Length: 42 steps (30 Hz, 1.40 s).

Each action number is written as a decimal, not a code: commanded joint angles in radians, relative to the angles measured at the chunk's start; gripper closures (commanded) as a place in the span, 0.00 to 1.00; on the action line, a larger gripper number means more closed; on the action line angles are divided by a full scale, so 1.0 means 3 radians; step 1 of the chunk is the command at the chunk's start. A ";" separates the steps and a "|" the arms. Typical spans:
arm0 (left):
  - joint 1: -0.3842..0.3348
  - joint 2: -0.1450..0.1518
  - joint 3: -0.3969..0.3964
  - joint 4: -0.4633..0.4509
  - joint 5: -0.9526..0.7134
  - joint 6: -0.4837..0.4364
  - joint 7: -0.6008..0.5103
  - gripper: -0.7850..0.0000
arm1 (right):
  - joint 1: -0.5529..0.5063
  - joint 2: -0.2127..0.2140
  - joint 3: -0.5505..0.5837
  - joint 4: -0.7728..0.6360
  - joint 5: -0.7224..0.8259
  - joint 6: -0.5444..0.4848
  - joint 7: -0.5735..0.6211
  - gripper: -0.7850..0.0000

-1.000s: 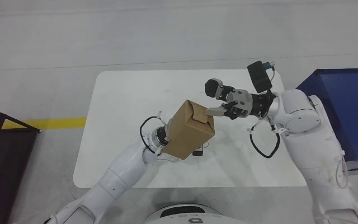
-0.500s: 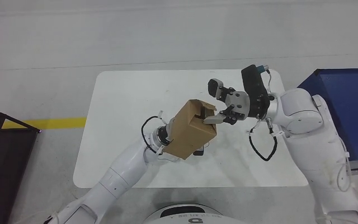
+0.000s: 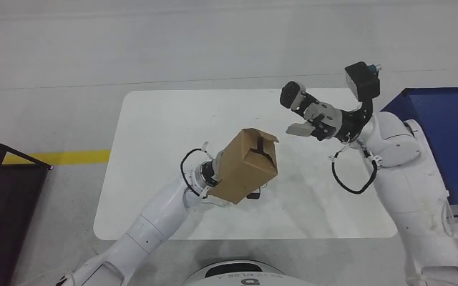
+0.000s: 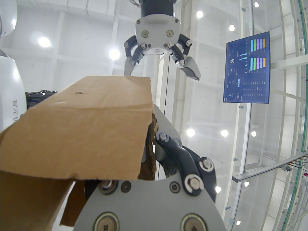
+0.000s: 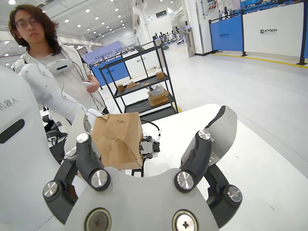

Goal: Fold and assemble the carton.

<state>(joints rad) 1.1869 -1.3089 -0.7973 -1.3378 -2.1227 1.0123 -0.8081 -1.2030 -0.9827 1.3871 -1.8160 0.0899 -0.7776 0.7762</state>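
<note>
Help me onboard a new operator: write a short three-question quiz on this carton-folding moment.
1. True or false: the right claw touches the carton.
2. Which one grips the carton? A) left claw B) right claw C) neither
3. Fill in: the right claw's jaws stand ___.
Key: 1 false, it is apart from the carton; 2 A; 3 open.
</note>
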 commanded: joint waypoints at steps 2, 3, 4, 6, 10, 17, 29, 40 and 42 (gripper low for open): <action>-0.0001 0.0002 0.0011 -0.0007 0.0010 0.0000 0.0000 1.00 | 0.0017 0.0004 -0.0072 -0.0083 -0.0228 0.0074 0.0117 0.31; -0.0002 0.0003 0.0012 -0.0008 0.0009 0.0000 0.0000 1.00 | 0.0026 0.0006 -0.0094 -0.0104 -0.0284 0.0074 0.0159 0.38; -0.0005 0.0003 0.0008 -0.0009 0.0012 0.0000 0.0000 1.00 | 0.0034 0.0009 -0.0116 -0.0130 -0.0338 0.0071 0.0208 0.39; -0.0005 0.0005 -0.0001 -0.0009 0.0036 0.0000 0.0000 1.00 | 0.0044 0.0015 -0.0157 -0.0178 -0.0368 0.0028 0.0282 0.40; 0.0011 0.0006 -0.0014 -0.0019 0.0046 0.0000 0.0000 1.00 | 0.0057 0.0030 -0.0171 -0.0220 -0.0408 0.0035 0.0372 0.38; 0.0033 0.0010 -0.0031 -0.0044 0.0063 0.0000 0.0000 1.00 | 0.0057 0.0055 -0.0189 -0.0266 -0.0379 -0.0024 0.0453 0.29; 0.0048 0.0012 -0.0038 -0.0060 0.0082 0.0000 0.0000 1.00 | 0.0044 0.0098 -0.0186 -0.0328 -0.0391 0.0023 0.0526 0.11; 0.0030 0.0012 -0.0025 -0.0048 0.0060 0.0000 0.0000 1.00 | 0.0057 0.0129 -0.0226 -0.0372 -0.0528 0.0065 0.0598 0.11; 0.0022 0.0012 -0.0018 -0.0045 0.0056 0.0000 0.0000 1.00 | 0.0069 0.0134 -0.0223 -0.0384 -0.0562 0.0102 0.0582 0.09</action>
<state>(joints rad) 1.1947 -1.3053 -0.8036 -1.3520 -2.1052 1.0123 -0.8081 -1.1841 -0.9431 1.3189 -1.9299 -0.0731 -0.7532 0.9552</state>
